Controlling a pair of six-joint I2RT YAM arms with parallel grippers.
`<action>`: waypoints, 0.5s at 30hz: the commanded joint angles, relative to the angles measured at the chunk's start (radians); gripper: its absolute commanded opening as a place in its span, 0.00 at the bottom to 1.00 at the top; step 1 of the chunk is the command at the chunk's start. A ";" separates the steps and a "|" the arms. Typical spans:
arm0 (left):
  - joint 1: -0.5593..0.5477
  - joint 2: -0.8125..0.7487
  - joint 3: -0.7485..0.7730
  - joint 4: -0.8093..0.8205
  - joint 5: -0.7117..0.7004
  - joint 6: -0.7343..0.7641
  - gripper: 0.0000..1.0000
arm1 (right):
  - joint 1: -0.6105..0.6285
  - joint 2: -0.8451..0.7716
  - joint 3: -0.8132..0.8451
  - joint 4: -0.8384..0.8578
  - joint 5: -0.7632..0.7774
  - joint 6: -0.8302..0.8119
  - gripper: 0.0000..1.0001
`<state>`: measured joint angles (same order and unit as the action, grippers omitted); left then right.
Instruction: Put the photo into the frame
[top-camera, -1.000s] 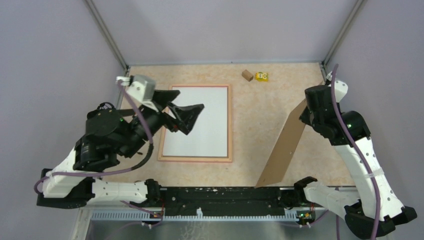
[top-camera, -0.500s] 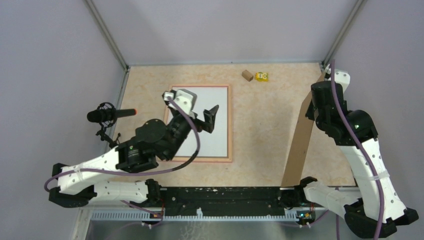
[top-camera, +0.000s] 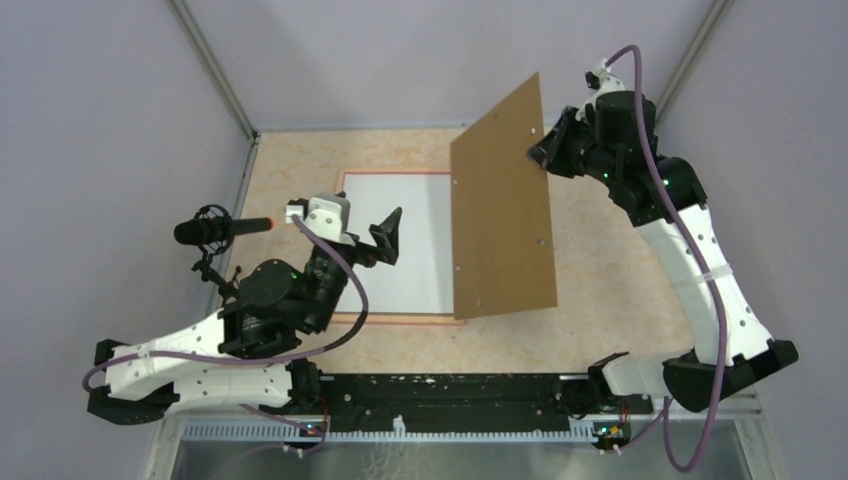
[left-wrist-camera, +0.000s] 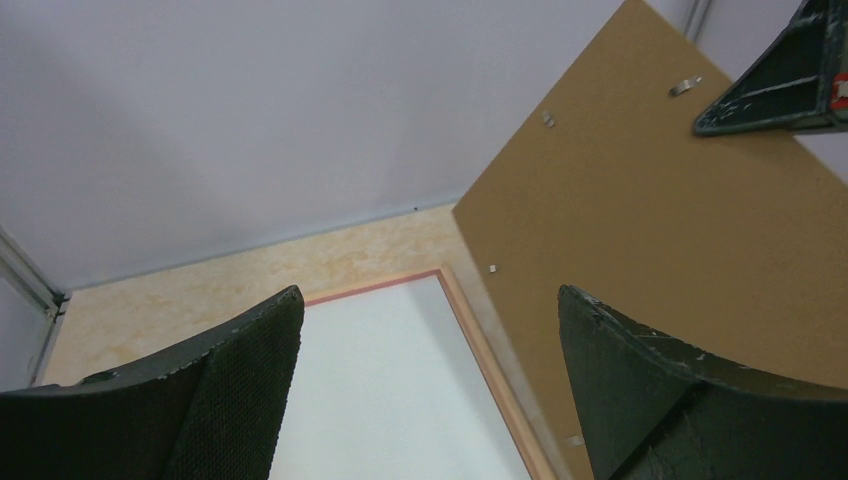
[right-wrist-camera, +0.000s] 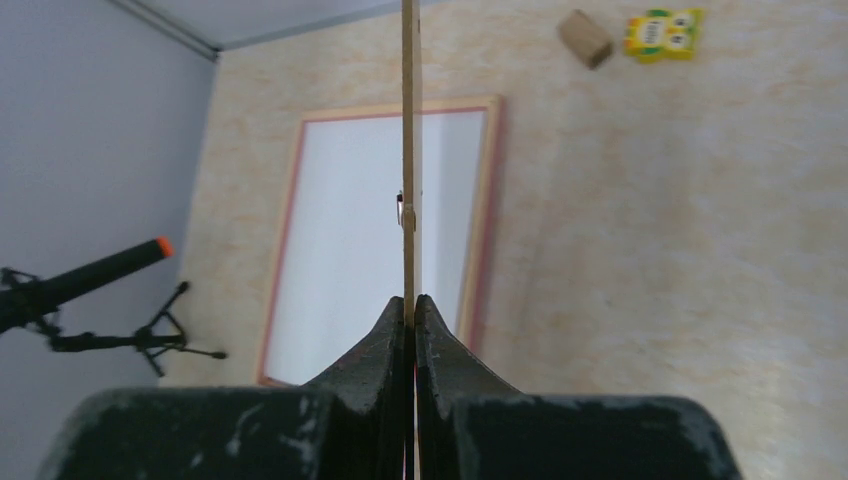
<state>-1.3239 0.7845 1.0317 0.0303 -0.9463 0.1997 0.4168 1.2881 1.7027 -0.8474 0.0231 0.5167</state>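
Note:
The pinkish light-wood frame (top-camera: 400, 319) lies flat on the table with the photo (top-camera: 415, 250) inside it, plain white back up. My left gripper (top-camera: 386, 236) is open and empty, above the photo's left part. In the left wrist view the gripper (left-wrist-camera: 430, 292) has its jaws wide apart over the photo (left-wrist-camera: 390, 400) and the frame rail (left-wrist-camera: 490, 370). My right gripper (top-camera: 545, 150) is shut on the top edge of the brown backing board (top-camera: 503, 210) and holds it in the air, tilted over the frame's right side. The right wrist view shows the gripper (right-wrist-camera: 411, 300) clamping the board (right-wrist-camera: 409, 120) edge-on.
A black microphone with an orange tip (top-camera: 222, 230) stands on a small tripod left of the frame. A small brown block (right-wrist-camera: 585, 37) and a yellow toy (right-wrist-camera: 662, 32) lie at the far edge of the table. Purple walls close in the table.

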 joint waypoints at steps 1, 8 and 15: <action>0.000 -0.046 -0.029 0.111 -0.050 0.015 0.99 | 0.008 0.038 -0.046 0.375 -0.247 0.246 0.00; 0.000 -0.057 -0.053 0.148 -0.062 0.045 0.99 | 0.007 0.094 -0.381 0.901 -0.297 0.560 0.00; 0.001 -0.023 -0.049 0.141 -0.042 0.050 0.99 | 0.008 0.244 -0.528 1.208 -0.338 0.693 0.00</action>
<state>-1.3239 0.7437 0.9859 0.1291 -0.9936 0.2359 0.4168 1.4967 1.1965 -0.0013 -0.2543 1.0496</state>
